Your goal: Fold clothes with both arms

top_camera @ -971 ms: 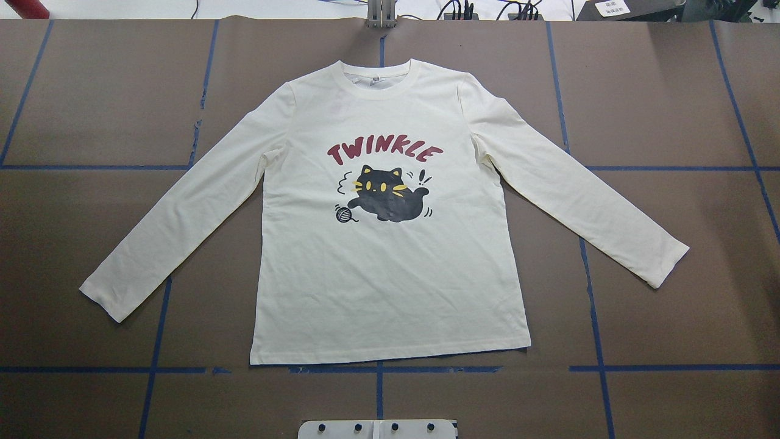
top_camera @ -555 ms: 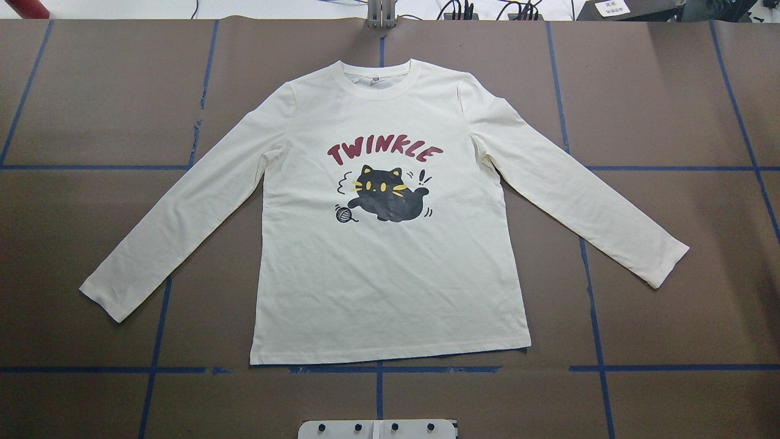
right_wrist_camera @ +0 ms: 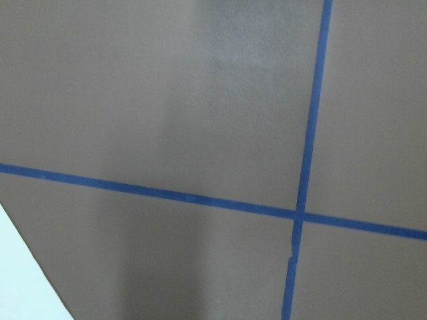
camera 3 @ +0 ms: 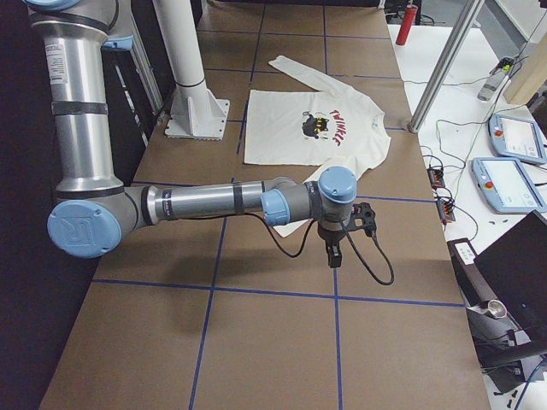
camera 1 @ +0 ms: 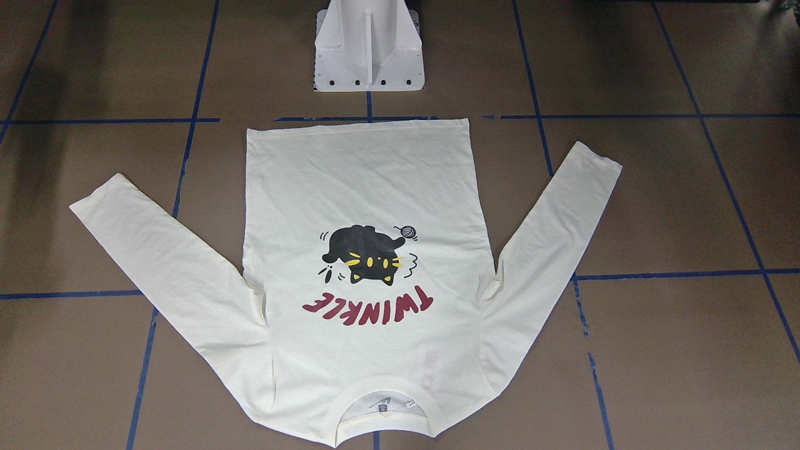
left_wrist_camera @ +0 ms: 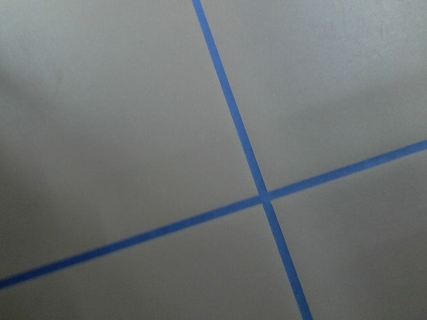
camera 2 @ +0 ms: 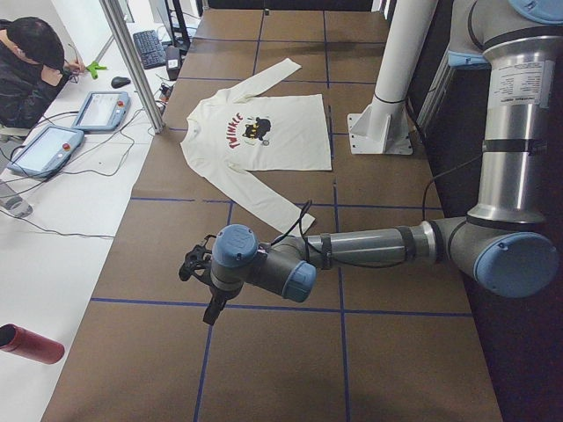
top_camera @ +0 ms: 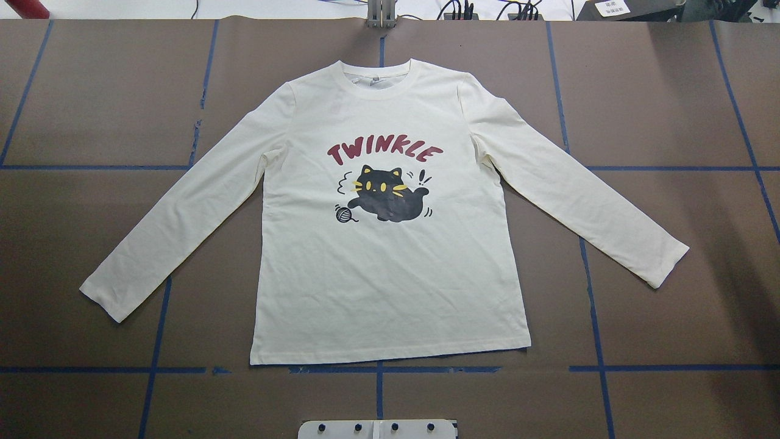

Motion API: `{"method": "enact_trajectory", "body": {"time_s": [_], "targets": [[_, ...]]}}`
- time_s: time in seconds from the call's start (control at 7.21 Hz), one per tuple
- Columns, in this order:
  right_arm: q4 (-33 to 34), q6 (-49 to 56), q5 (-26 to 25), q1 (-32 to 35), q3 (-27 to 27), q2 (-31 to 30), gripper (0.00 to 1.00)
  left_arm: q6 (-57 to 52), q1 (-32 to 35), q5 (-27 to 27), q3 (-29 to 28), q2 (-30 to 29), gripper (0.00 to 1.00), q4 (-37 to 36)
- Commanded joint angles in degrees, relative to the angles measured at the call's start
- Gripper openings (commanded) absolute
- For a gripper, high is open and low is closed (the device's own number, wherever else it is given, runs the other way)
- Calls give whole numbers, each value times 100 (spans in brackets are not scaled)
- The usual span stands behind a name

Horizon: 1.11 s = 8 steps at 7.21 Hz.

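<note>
The cream long-sleeved T-shirt point(top_camera: 390, 274) lies flat and print-up on the brown table, both sleeves spread out to the sides, collar at the far edge. It also shows in the front-facing view point(camera 1: 362, 181) and in both side views point(camera 2: 264, 132) point(camera 3: 291, 128). My left gripper point(camera 2: 209, 294) hangs over bare table beyond the left cuff, well apart from the shirt. My right gripper point(camera 3: 335, 243) hangs just beyond the right cuff. Both show only in the side views, so I cannot tell whether they are open or shut. The wrist views show table and blue tape, and the right one also a bit of the shirt.
The white pedestal base point(camera 1: 369, 50) stands at the near edge behind the hem. Blue tape lines point(top_camera: 378, 369) grid the table. A person point(camera 2: 26, 70) sits by teach pendants point(camera 2: 97, 110) on the far white bench, where a red bottle point(camera 2: 31, 343) lies.
</note>
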State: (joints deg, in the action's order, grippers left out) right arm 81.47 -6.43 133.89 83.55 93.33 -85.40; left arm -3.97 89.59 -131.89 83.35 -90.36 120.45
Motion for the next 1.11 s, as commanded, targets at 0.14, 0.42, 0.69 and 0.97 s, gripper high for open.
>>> {"method": "enact_trajectory", "body": {"time_s": [0.14,0.42,0.69,0.97], "targets": [[-685,-69,14,3,-201,226,100,19,-3,102,6,-577,100,1298],[-1033,-113,94,3,-115,190,100,19,-3,85,-3,-570,100,1533],[-1988,-2400,-124,-677,17,164,100,19,-3,76,23,-570,100,1542],[-3588,-4394,-854,-1567,62,-300,99,19,-3,67,41,-570,100,1542]]}}
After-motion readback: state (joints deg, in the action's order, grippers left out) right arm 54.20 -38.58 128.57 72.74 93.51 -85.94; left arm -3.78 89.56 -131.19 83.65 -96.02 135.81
